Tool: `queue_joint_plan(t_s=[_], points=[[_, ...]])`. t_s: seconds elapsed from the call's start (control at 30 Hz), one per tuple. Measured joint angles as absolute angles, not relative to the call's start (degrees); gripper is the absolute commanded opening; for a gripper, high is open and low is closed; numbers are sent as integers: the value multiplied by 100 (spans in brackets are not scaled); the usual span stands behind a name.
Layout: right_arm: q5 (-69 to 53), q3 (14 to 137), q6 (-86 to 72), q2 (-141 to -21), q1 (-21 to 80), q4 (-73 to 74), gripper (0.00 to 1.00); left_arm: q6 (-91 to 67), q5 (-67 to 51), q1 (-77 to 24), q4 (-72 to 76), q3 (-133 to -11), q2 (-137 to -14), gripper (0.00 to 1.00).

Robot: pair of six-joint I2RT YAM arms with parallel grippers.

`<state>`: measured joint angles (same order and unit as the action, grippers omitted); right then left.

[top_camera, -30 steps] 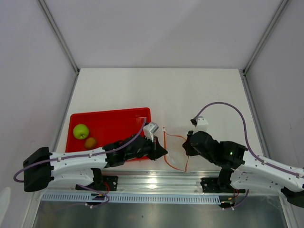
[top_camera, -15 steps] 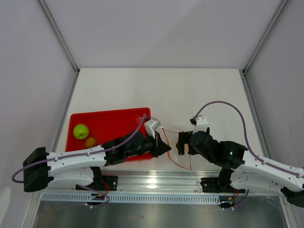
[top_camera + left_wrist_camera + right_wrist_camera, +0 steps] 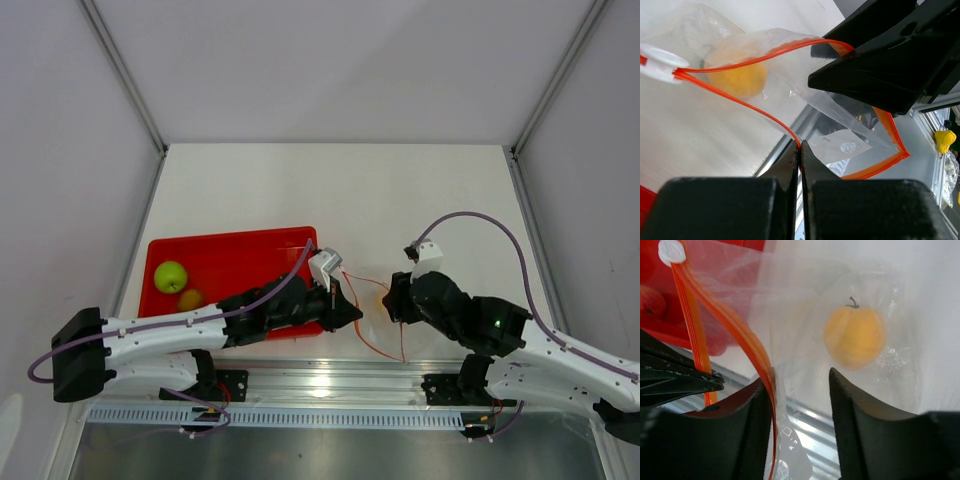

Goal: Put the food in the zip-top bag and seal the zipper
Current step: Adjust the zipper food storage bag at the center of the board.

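The clear zip-top bag (image 3: 378,325) hangs between my two grippers near the table's front edge. The yellow-orange fruit (image 3: 737,77) lies inside it and also shows in the right wrist view (image 3: 855,337). My left gripper (image 3: 350,312) is shut on the red-orange zipper (image 3: 740,97) at the bag's mouth (image 3: 800,147). My right gripper (image 3: 390,300) is open (image 3: 797,376), with the zipper strip (image 3: 745,340) lying against its left finger. A white slider tab (image 3: 671,251) sits at the strip's end. The green apple (image 3: 171,275) and the small brown fruit (image 3: 190,299) lie in the tray. Which fruit is the peach is not clear from the views.
The red tray (image 3: 230,255) stands at the left, partly under my left arm. A metal rail (image 3: 320,380) runs along the near table edge right below the bag. White walls close in the table.
My left gripper has moved a little right and away with the zipper edge, stretching the bag mouth. My right gripper shifted left toward the bag, then slightly back right.
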<state>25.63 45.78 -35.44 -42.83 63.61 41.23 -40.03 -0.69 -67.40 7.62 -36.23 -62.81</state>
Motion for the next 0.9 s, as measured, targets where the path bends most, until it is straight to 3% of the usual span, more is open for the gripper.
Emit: queue_joint_plan(t_s=[0.03,0.13,0.17,0.9], points=[[2493,4578,-3511,-4340,6361,4134,42,-4001,-86,-6740,762,-3623,-6285,1],[2333,4578,-3406,-4431,6361,4121,14,-4003,-165,-6740,762,-3623,-6289,1],[2300,4578,-3387,-4449,6359,4106,0,-4003,-176,-6740,760,-3623,-6289,1],[2853,4934,-3726,-4292,6361,4783,0,-4198,-14,-6740,670,-3245,-6294,0]])
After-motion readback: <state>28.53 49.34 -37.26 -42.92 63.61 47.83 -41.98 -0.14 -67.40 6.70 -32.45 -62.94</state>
